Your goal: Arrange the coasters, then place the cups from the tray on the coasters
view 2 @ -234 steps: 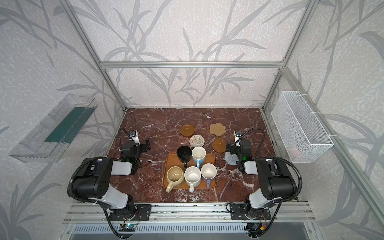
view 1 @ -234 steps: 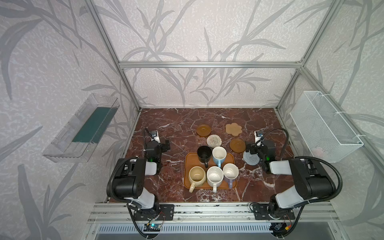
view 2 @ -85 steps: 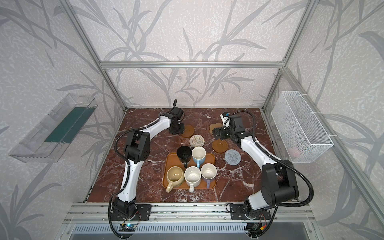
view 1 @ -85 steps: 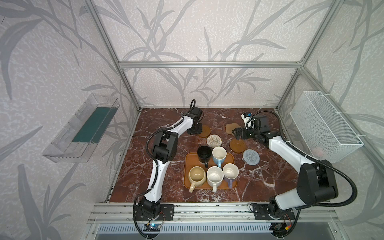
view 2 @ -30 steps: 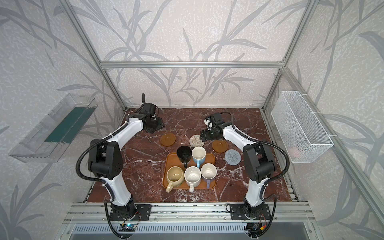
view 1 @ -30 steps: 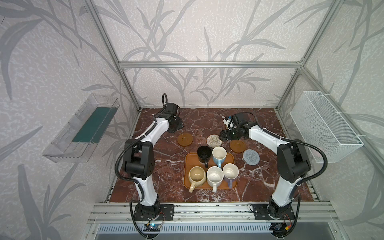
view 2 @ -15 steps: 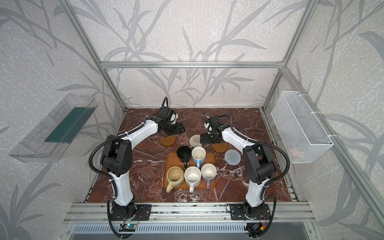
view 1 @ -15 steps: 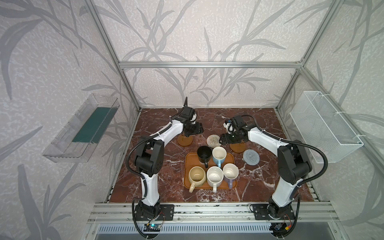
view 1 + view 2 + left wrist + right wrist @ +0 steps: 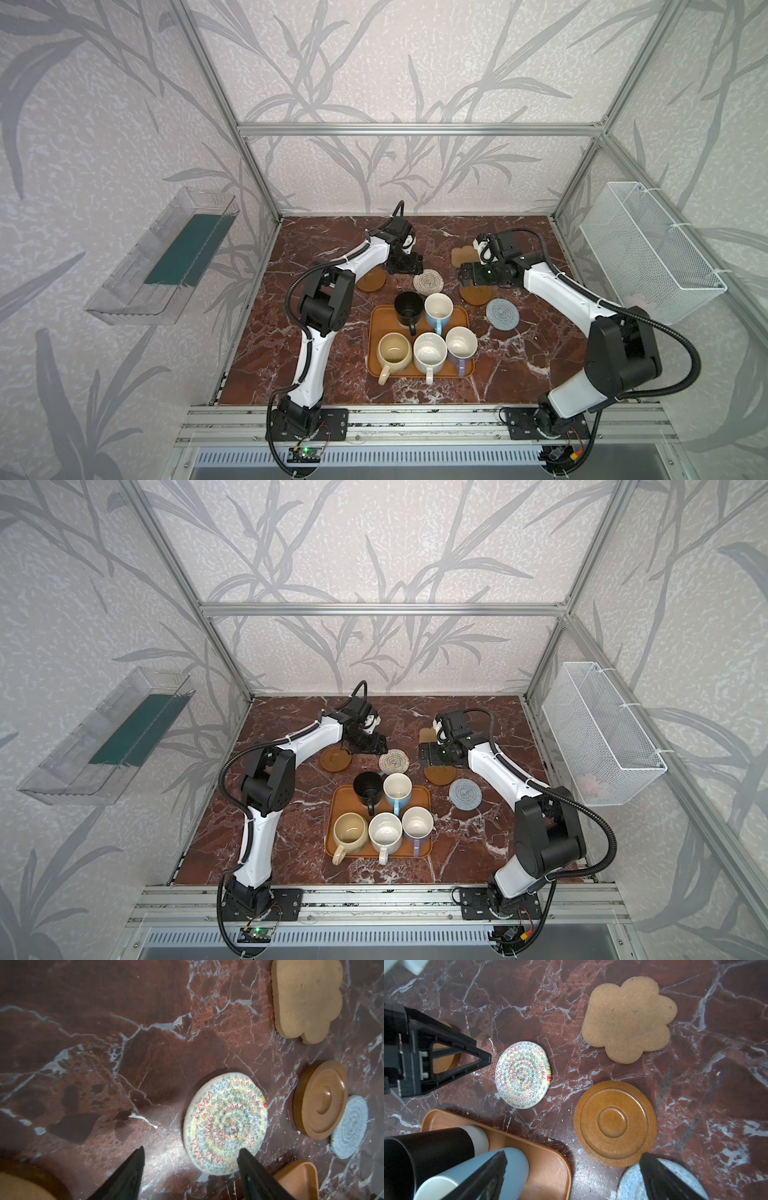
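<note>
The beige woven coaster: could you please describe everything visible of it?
The beige woven coaster is a round, flat coil of cream cord stitched with multicoloured zigzag thread, with a small red-and-yellow mark on its rim. It lies flat on the marble table, just beyond the tray, touching no other coaster. The open left gripper hovers beside it.

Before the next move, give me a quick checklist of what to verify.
1. Left tool open and empty: ok.
2. Right tool open and empty: ok.
3. Five cups upright on the tray: ok.
4. Beige woven coaster clear of the tray: ok.
5. Brown disc by the right tool apart from the grey-blue coaster: cannot tell; their edges look very close.
</note>
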